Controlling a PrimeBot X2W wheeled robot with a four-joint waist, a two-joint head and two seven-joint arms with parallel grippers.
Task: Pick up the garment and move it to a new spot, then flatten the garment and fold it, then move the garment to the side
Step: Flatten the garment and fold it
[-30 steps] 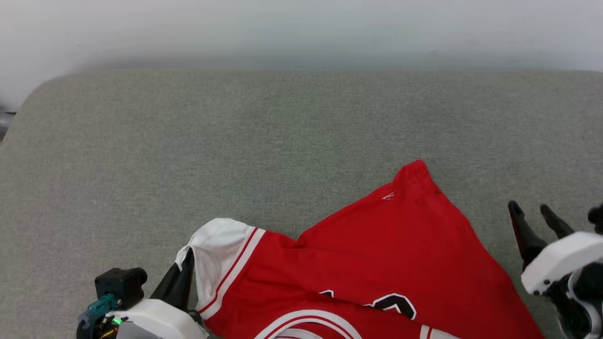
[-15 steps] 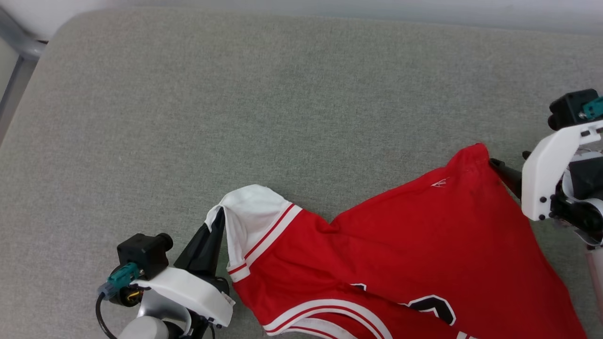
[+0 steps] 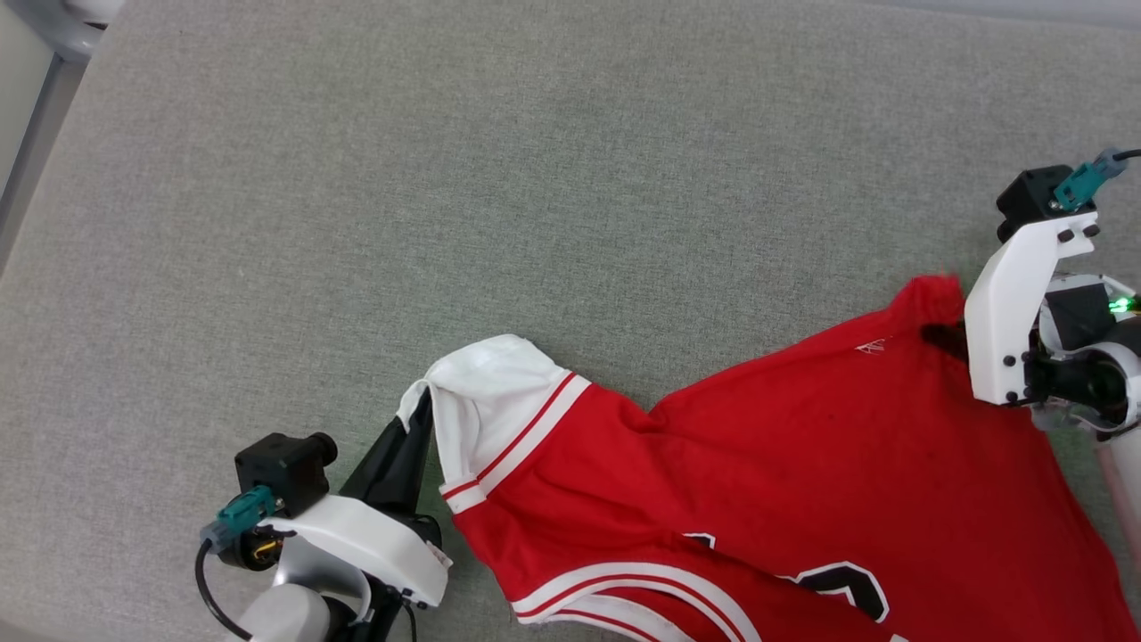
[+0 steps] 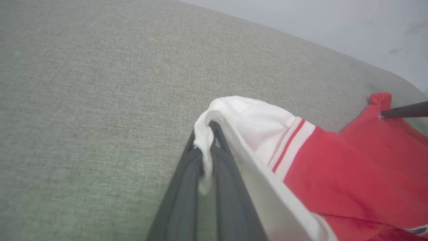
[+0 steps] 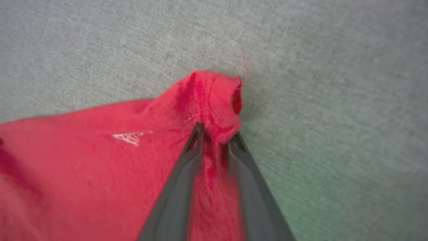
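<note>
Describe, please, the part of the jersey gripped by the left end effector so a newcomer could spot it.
On the grey-green fabric surface lies a red garment. At its left end a short sleeve rises, pinched by the left end effector. It is the cloth's one broad white panel, edged with red-and-white striped trim.

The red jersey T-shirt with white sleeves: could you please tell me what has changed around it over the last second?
The right gripper, open and clear of the red jersey T-shirt a second ago, reached its red hem corner and closed on it, bunching the cloth. The head camera also shifted. The left gripper stayed shut on the white sleeve; the shirt still lies on the grey fabric surface.
</note>
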